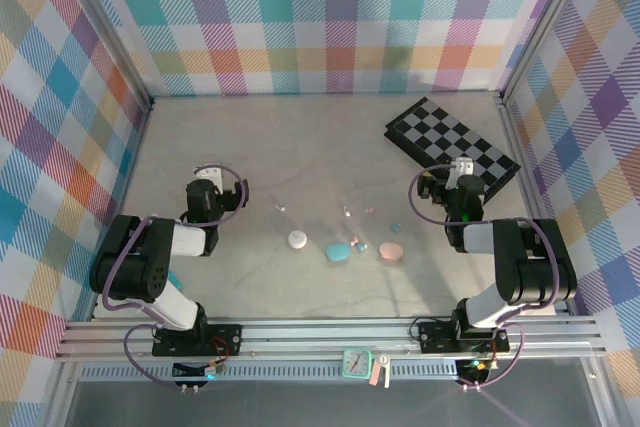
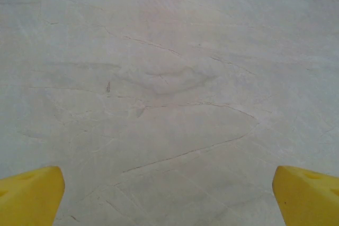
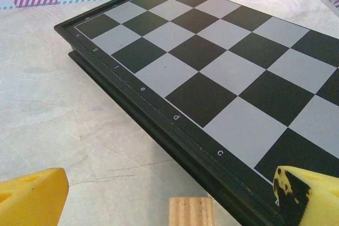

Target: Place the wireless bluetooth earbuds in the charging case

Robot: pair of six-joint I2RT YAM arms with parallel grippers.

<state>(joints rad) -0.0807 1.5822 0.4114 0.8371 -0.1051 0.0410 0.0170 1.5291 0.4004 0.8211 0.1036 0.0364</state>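
Observation:
Three oval charging cases lie mid-table in the top view: white, teal and pink. Several tiny earbuds are scattered around them, among them a white one, a pink one and a teal one. My left gripper stands well to the left of them; its yellow fingertips are spread wide over bare table, so the gripper is open. My right gripper is to the right of them, by the chessboard; it is open and holds nothing.
A black-and-grey chessboard lies at the back right, its near edge just ahead of my right fingers. A small wooden block shows between the right fingertips at the frame's bottom. Plaid walls enclose the table.

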